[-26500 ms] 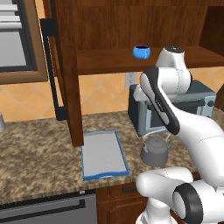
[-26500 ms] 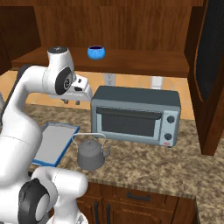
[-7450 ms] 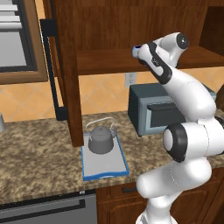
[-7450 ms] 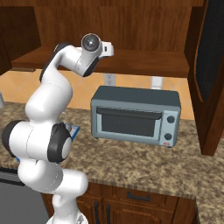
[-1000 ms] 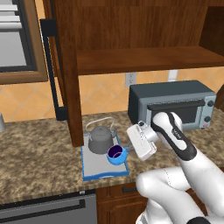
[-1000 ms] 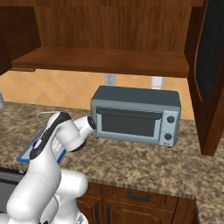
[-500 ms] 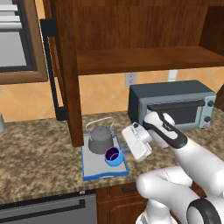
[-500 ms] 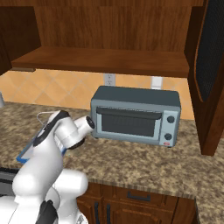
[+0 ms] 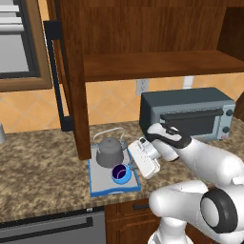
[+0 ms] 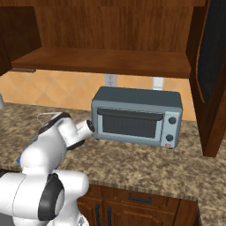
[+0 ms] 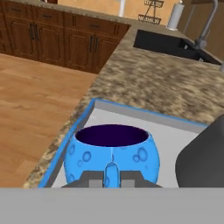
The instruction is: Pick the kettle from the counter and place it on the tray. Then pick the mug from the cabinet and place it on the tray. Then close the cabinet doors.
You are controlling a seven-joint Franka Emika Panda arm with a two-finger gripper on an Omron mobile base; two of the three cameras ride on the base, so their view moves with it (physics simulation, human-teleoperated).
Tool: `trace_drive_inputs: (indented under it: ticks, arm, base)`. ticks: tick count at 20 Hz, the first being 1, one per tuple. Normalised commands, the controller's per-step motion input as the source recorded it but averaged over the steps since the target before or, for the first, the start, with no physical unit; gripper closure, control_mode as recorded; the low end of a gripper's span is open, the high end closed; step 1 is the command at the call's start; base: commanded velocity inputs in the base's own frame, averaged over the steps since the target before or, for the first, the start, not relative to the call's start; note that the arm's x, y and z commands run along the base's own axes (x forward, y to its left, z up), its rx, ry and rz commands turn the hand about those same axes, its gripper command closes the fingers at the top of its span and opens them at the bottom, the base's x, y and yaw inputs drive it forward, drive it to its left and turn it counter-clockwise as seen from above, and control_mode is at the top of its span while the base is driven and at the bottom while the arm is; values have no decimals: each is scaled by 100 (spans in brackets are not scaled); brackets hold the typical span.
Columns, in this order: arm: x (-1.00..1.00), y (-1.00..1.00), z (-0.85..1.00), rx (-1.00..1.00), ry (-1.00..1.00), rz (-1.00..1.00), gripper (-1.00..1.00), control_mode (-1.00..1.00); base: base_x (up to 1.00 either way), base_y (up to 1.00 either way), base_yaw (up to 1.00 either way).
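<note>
Hand [image 9: 134,165] low over the tray [image 9: 100,182], fingers [image 11: 89,178] pinched tight on the handle of the mug [image 9: 121,174], at the mug's 3 o'clock. Mug sits on the tray's near end, kettle [image 9: 110,151] just behind at 11 o'clock, all on the bench [image 9: 38,167].

The tray [image 9: 97,183] is lying on the bench [image 9: 38,162] below the cabinet [image 9: 143,57], carrying the kettle [image 9: 110,151] at its rear and the mug [image 9: 121,174] in front, near the front right corner. A toaster oven [image 9: 186,114] is sitting to the tray's right.
</note>
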Motion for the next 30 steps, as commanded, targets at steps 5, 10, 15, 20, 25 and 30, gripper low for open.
trace_drive_inputs:
  ticks: [5,10,15,20,25,30]
  arm:
    - [0,11,-61,1,-4,0,100,-100]
    - [0,17,-55,4,-1,0,100,-100]
    - [-8,4,-57,4,-1,0,100,-100]
    - [-32,1,-49,4,0,0,-100,-100]
    - [-39,1,-8,6,0,0,-100,-100]
    - [-37,0,6,6,-1,-2,-100,-100]
  base:
    - [0,0,0]
    - [0,0,0]
    - [0,0,0]
    - [0,0,0]
    - [0,0,0]
    - [0,0,0]
